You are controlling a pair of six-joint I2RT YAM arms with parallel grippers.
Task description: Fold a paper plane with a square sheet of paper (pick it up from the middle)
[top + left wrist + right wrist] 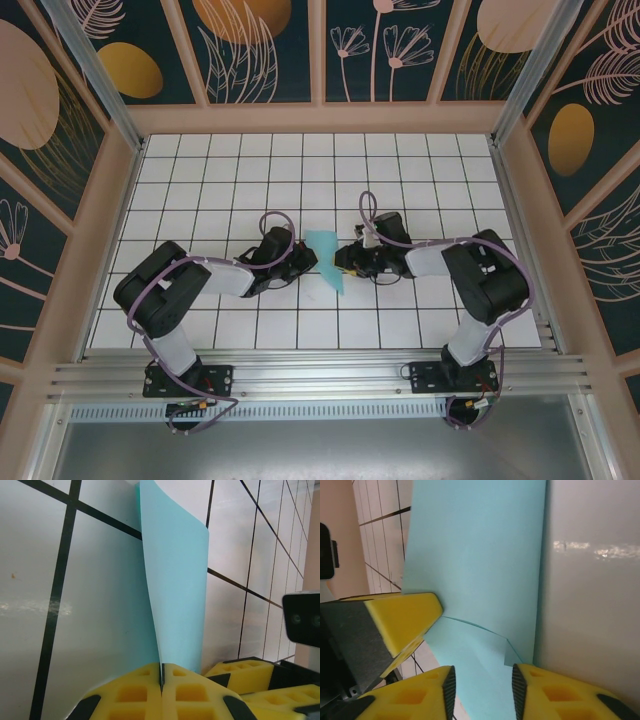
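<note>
The left gripper (161,672) is pressed together on the partly folded sheet of paper (175,580), pinching its edge and standing it upright over the tabletop (100,605) between the arms. The right gripper (482,692) sits spread astride it, apparently leaving the left to carry it.

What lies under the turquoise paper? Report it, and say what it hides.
Beneath the turquoise paper, pinched in the shut left gripper, lies the white grid tabletop. The patch directly under the sheet is covered, so nothing there can be checked.

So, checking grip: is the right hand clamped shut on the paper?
No, the right hand has its pads apart, with the paper passing between them.
</note>
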